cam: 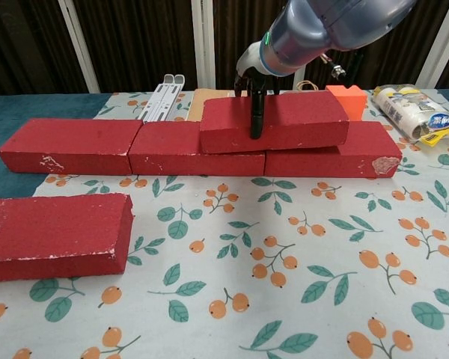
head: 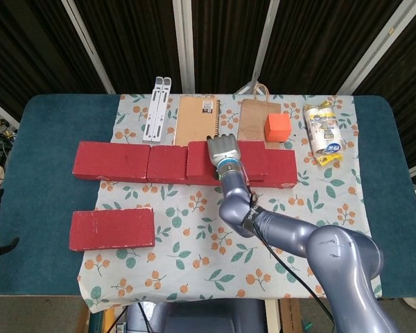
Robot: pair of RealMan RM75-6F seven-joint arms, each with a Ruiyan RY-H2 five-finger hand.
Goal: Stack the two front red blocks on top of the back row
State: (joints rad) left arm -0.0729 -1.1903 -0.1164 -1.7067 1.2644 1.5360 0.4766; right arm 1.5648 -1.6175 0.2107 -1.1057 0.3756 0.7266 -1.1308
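A red block (cam: 273, 122) was held by the right hand (head: 224, 150), the thumb (cam: 256, 112) clamped over its near face and the other fingers behind its far edge. The block was seen on top of the back row (cam: 191, 148), across the seam between the middle and right bricks of that row. It was slightly tilted in the chest view, its right end a bit raised; whether it fully rested on the row could not be told. Its surface was matte dark red, with rough edges and small pale scuffs.

The back row was made of three red bricks laid end to end, touching; a chipped pale patch was seen on the right brick's near right corner, and white scratches on the left brick's near face.

A second front red block (head: 111, 229) lay flat on the floral cloth (head: 208, 250), near and left, well apart from the row. White wear marks were seen along its lower near edge in the chest view.

The left hand was partly seen at the far left edge of the head view.

Behind the row, on the far side of the cloth, were seen a white folding stand (head: 156, 107), a brown notebook (head: 196, 119), a brown paper bag (head: 258, 114) with an orange cube (head: 278, 127) on it, and a wrapped pack of rolls (head: 322, 130) at far right. The cloth was spread over a blue table (head: 41, 166).
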